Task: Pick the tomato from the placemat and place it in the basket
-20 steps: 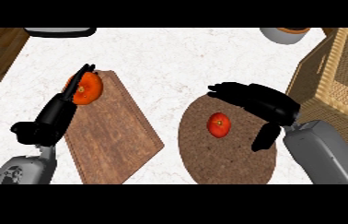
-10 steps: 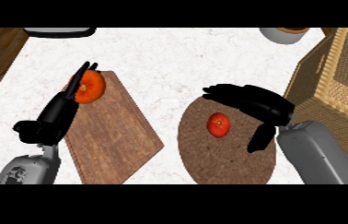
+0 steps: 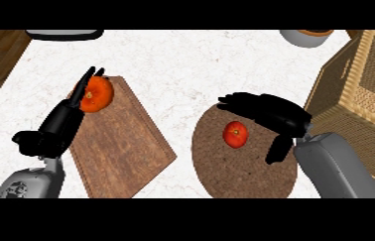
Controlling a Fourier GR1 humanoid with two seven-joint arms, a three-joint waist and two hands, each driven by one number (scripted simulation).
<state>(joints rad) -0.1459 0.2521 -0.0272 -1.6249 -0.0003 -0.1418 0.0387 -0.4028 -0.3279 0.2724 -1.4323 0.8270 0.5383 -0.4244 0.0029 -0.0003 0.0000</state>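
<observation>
Tomato (image 3: 235, 134) sits stem up on the placemat (image 3: 242, 175).

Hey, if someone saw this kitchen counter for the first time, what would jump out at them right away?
Probably the red tomato lying on the round brown placemat at centre right, with the right hand arched just beside and above it, fingers spread and not closed on it. Next, an orange fruit at the far end of the wooden cutting board on the left, with the left hand stretched alongside it. The wicker basket fills the right edge.
</observation>
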